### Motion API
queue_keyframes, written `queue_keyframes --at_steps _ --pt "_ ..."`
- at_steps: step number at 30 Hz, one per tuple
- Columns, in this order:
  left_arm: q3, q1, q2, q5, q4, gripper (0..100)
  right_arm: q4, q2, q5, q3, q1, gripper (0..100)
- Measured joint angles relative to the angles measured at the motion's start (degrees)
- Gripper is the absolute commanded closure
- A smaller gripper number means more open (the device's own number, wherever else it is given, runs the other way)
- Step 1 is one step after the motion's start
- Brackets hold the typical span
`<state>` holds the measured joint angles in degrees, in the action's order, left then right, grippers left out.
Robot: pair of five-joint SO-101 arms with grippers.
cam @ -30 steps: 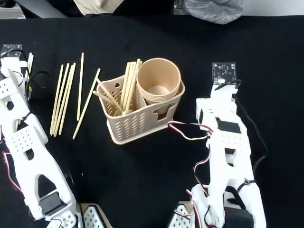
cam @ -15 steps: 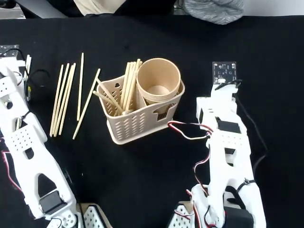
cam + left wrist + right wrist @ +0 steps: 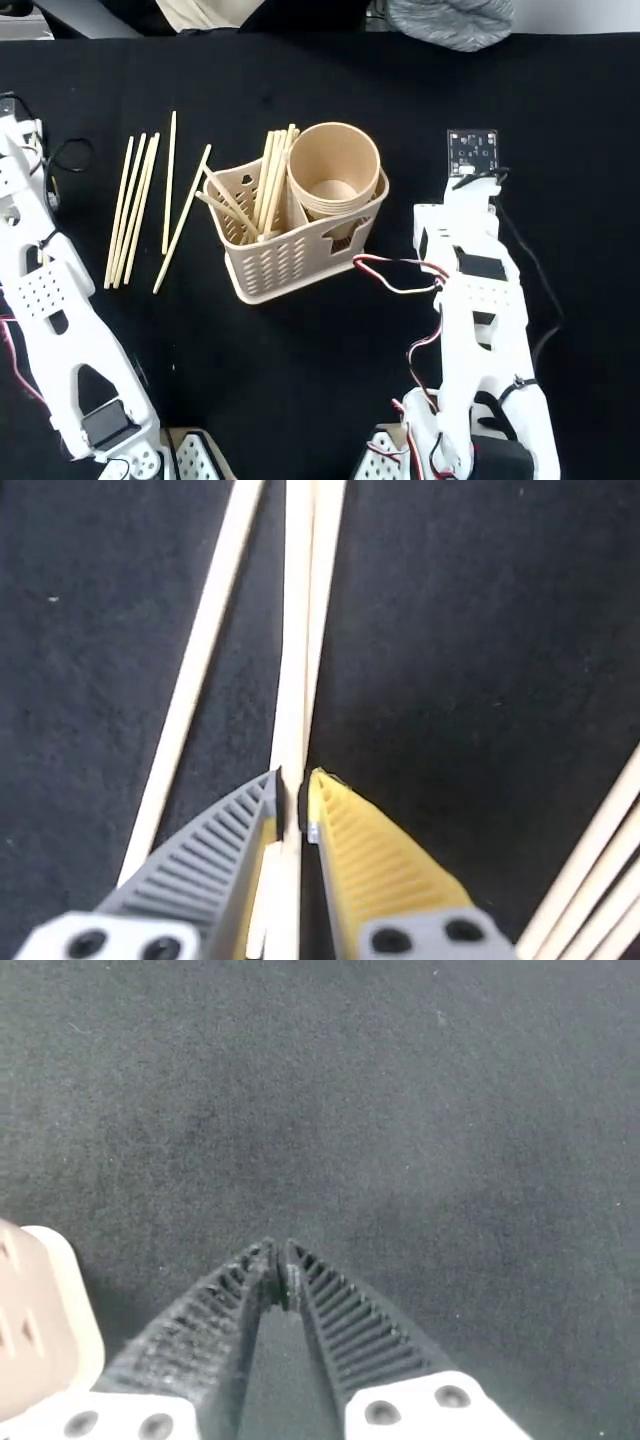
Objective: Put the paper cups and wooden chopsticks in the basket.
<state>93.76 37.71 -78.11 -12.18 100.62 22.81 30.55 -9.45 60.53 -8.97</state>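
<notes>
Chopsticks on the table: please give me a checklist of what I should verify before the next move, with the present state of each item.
1. All chopsticks stored: not ok, about nine loose chopsticks lie left of the basket.
2. Paper cups stored: ok, the paper cups stand stacked in the basket's right compartment.
3. Aim of the left gripper: ok, it lines up along a chopstick.
4. Hold of the left gripper on that chopstick: cannot tell.
5. Place of the right gripper: ok, shut, over the black cloth, apart from the basket.
</notes>
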Motion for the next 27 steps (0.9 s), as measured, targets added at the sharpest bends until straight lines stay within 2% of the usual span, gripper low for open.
queue_keyframes --at_steps 8,27 --pt "-3.2 0.0 5.5 0.8 0.0 97 0.0 0.0 0.0 0.0 0.0 98.6" --pt "-47.0 -2.4 43.8 0.9 0.0 97 0.0 0.0 0.0 0.0 0.0 98.6"
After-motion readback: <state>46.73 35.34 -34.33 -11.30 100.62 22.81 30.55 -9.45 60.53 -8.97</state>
